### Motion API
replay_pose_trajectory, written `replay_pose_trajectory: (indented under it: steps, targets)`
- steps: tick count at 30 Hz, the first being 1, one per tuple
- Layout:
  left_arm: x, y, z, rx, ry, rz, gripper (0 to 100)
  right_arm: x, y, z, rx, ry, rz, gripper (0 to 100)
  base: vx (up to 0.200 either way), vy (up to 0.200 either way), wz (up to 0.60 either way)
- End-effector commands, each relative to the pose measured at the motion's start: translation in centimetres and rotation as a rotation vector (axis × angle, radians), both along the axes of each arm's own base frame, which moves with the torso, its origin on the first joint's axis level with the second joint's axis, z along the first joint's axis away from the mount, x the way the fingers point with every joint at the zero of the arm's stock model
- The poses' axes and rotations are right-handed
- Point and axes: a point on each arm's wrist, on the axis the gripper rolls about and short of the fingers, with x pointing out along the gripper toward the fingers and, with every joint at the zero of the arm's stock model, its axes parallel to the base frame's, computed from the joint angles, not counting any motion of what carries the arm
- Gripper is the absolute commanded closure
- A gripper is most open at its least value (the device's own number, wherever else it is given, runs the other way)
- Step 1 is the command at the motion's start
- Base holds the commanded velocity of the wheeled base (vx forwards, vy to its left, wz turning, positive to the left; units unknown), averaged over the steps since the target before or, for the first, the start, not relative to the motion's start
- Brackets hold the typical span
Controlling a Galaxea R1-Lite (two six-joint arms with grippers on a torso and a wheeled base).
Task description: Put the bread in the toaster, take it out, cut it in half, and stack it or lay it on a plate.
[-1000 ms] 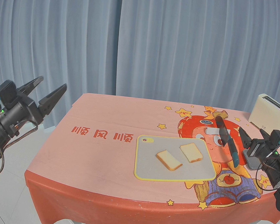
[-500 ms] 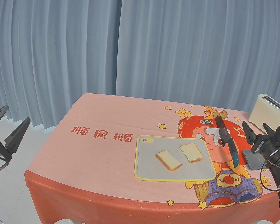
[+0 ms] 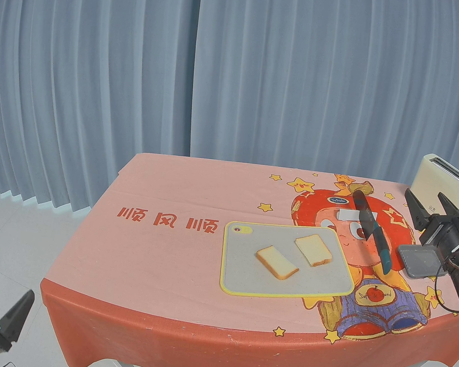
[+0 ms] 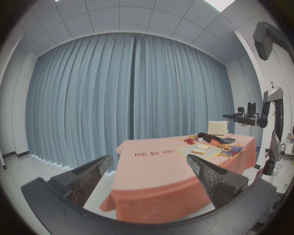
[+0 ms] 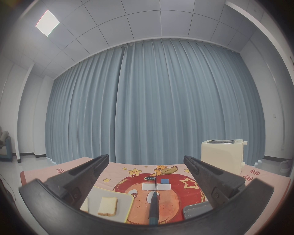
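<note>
Grasping: nothing; left tool and right tool both spread wide, empty.
Left tool: low, off the tabletop's left front corner.
Right tool: raised near toaster and grey plate.
Bread: left half, right half, apart on cutting board.
Knife: between board and plate.

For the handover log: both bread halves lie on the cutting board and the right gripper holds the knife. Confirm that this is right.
One point is wrong: the right gripper holds nothing, and its fingers are open. The head view shows the knife lying on the table beside the cutting board, apart from that gripper. Both bread halves do lie on the board.
</note>
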Motion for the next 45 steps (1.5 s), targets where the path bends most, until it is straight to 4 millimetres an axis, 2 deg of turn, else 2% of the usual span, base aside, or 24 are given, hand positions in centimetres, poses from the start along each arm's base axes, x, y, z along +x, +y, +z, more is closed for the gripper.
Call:
replay_pose_trajectory:
  steps: [1, 5, 8, 9, 11, 29, 38, 45]
  targets:
    - [-5.0, 0.0, -2.8, 0.009, -0.107, -0.005, 0, -0.7, 0.1, 0.9, 0.006, -0.043, 0.011, 0, 0.0, 0.0, 0.0]
    - [-5.7, 0.0, -5.1, 0.034, -0.039, 0.008, 0, -0.7, 0.0, 0.9, 0.006, -0.04, 0.011, 0, 0.0, 0.0, 0.0]
    - [-5.7, 0.1, -5.1, 0.055, -0.024, 0.085, 0, -0.7, 0.1, 0.8, 0.005, -0.036, 0.011, 0, 0.0, 0.0, 0.0]
    - [-5.5, 0.4, -5.7, 0.056, 0.001, 0.201, 0, -0.6, 0.1, 0.7, 0.004, -0.031, 0.013, 0, 0.0, 0.0, 0.0]
    - [-5.5, 0.6, -5.8, 0.013, 0.019, 0.294, 0, -0.7, 0.1, 0.6, 0.002, -0.028, 0.011, 0, 0.0, 0.0, 0.0]
    - [-5.5, 0.5, -5.8, -0.002, 0.019, 0.254, 0, -0.9, 0.6, 0.3, -0.009, -0.016, 0.037, 0, 0.0, 0.0, 0.0]
    - [-5.5, 0.5, -5.8, -0.004, 0.019, 0.254, 0, -1.6, 2.1, -0.1, -0.007, 0.001, 0.119, 0, 0.0, 0.0, 0.0]
    - [-5.5, 0.5, -5.8, -0.002, 0.019, 0.254, 0, -1.6, 2.4, -0.5, -0.008, 0.019, 0.154, 0, 0.0, 0.0, 0.0]
